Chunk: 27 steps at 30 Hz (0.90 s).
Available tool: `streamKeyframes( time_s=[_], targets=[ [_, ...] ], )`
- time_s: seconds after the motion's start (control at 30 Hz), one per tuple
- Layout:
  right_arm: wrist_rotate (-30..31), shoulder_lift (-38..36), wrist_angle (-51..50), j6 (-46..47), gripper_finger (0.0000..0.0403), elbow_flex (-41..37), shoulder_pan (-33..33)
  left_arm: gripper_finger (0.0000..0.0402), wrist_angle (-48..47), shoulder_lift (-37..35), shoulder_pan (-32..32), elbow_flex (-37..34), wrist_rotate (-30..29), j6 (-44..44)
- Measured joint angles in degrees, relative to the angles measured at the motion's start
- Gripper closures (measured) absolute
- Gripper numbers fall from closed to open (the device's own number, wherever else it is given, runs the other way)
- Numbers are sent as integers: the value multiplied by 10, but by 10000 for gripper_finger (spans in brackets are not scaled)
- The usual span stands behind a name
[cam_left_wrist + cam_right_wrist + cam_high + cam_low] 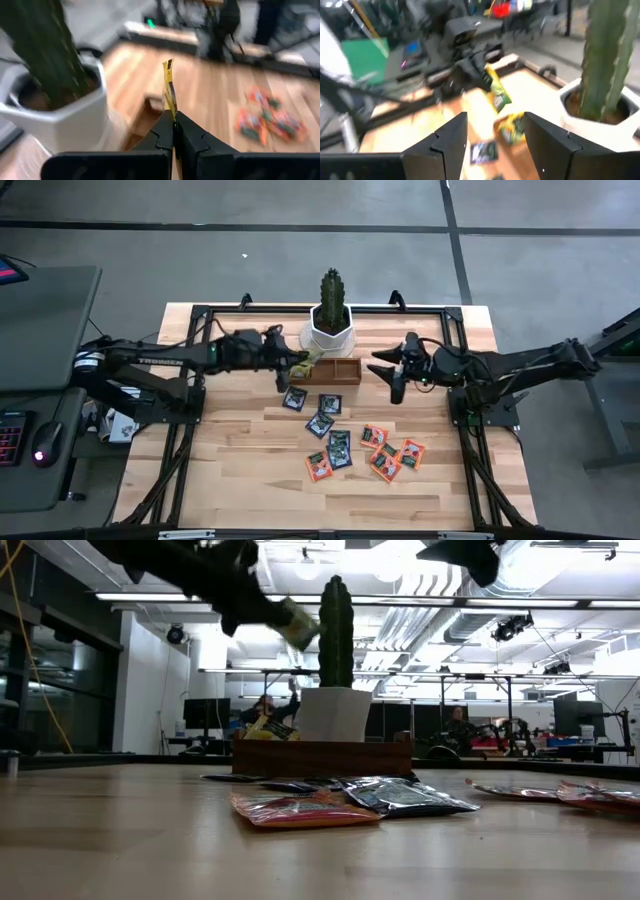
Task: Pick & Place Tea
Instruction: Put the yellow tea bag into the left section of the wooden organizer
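My left gripper [296,365] is shut on a yellow-green tea sachet [169,89] held in the air above the left end of the brown wooden tray [327,371]. Another yellow-green sachet [270,728] sticks up out of that end of the tray. My right gripper [390,376] hovers open, with nothing between its fingers, just right of the tray. Several dark blue sachets [320,423] and orange-red sachets [386,464] lie flat on the table, nearer than the tray. My left gripper pinches one edge of the yellow-green sachet [172,113] between its two fingers. The fingers come nearly level from the table's left, slanting slightly down. The sachet [298,625] juts out past the fingertips, tilted and lifted clear of the tray.
A tall cactus in a white pot [330,330] stands right behind the tray, close to both grippers. A black metal frame [455,315] runs around the table's edges. Bare wood [240,470] lies near the front left of the table.
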Motion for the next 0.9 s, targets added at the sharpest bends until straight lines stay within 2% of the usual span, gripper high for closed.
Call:
streamKeyframes(
  time_s=[0.1,0.2,0.43,0.63,0.8,0.9],
  targets=[
    [-34,-7,-47,16,214,0,0,401,-37,1,34,-1,87,11],
    [-56,-5,-74,27,214,0,0,401,-79,11,60,11,132,31],
    [-69,4,-94,36,214,0,0,401,-316,81,87,134,139,157],
    [-65,7,-104,50,214,-1,0,401,-488,171,85,263,116,260],
    [-68,8,-125,63,214,-1,0,401,-544,242,85,317,111,306],
    [-69,8,-133,65,214,-1,0,401,-539,273,85,337,110,316]
  ],
)
